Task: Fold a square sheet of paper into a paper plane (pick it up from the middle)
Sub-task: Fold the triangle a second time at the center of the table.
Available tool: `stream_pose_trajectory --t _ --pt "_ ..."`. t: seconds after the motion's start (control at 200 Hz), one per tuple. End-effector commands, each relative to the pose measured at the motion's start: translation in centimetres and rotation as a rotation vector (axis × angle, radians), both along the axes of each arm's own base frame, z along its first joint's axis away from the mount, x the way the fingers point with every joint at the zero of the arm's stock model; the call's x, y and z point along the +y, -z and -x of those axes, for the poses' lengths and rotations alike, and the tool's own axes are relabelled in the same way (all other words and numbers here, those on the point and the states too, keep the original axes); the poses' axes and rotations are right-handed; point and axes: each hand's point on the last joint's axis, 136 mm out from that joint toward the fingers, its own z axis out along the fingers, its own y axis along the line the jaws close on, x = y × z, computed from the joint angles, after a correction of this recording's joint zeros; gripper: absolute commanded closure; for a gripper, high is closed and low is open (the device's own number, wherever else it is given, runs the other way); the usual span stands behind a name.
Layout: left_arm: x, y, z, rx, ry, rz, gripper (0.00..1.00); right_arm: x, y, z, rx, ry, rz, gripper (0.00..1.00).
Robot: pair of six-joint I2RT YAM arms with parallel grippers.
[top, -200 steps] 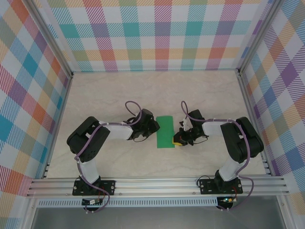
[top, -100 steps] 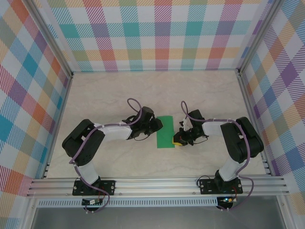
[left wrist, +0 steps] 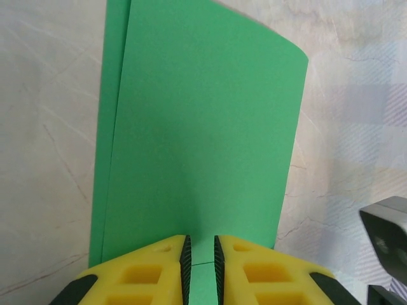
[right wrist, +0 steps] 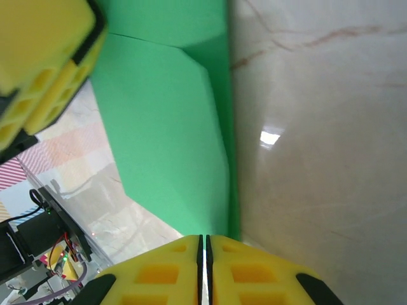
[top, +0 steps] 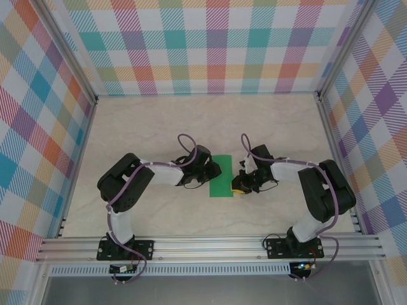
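Count: one square sheet of paper [top: 222, 176], folded double. Left gripper [left wrist: 200, 257] is almost closed over one edge, hold uncertain. Right gripper [right wrist: 204, 251] is slightly open by the opposite edge, holding nothing.

One square sheet of paper [top: 221, 176], solid bright green, unpatterned. Both left fingers [left wrist: 143, 273] and right fingers [right wrist: 159, 276] are yellow with black pads, on arms [top: 125, 184] of black with white links. The worktop [top: 159, 121] is cream marble with faint brown veining, and the walls [top: 210, 44] are pastel plaid in teal, orange, pink, purple and yellow on white.
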Motion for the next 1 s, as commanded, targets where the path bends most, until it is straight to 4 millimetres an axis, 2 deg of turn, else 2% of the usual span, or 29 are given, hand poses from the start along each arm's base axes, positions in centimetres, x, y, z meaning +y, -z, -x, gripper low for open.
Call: stream_pose_trajectory --t 0.0,0.17,0.37,0.525,0.995 --pt "1.5 2.6 1.2 0.059 -0.018 -0.1 0.8 1.1 -1.5 -0.4 -0.042 -0.041 -0.019 0.87" --pt "1.5 2.5 1.2 0.06 -0.017 -0.1 0.8 3.0 -1.3 -0.6 -0.043 -0.086 -0.018 0.87" --pt "1.4 2.3 1.1 0.061 -0.019 -0.096 0.8 3.6 1.1 -0.7 0.001 -0.102 0.027 0.86" --pt "1.6 2.2 1.1 0.057 -0.022 -0.102 0.8 2.3 2.7 0.5 0.027 -0.092 0.084 0.86" --pt "2.7 3.2 1.4 0.069 -0.034 -0.14 0.81 -0.1 2.4 3.6 0.077 -0.036 0.018 0.79"
